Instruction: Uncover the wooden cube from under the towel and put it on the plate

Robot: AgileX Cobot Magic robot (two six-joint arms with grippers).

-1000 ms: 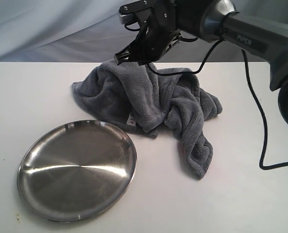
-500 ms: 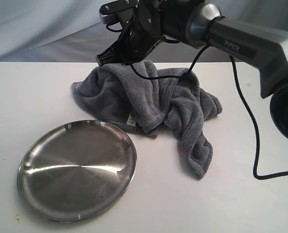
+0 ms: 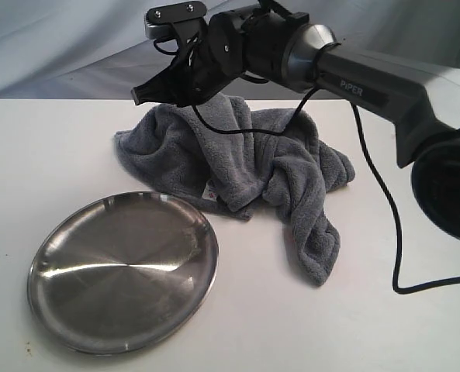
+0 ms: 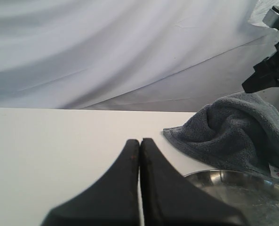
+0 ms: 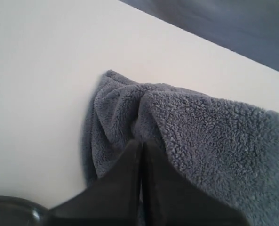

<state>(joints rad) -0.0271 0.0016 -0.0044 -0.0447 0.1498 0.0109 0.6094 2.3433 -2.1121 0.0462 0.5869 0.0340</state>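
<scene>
Right gripper (image 3: 143, 95), fingers pressed together, empty, hovers over the far-left edge of the towel (image 3: 237, 155). The heap likely hides the cube. Plate (image 3: 121, 271) waits near-left.

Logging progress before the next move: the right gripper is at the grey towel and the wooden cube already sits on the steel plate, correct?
Not quite. The exterior view shows the steel plate bare, with no wooden cube visible anywhere. The rest holds: the right gripper is at the grey towel.
</scene>
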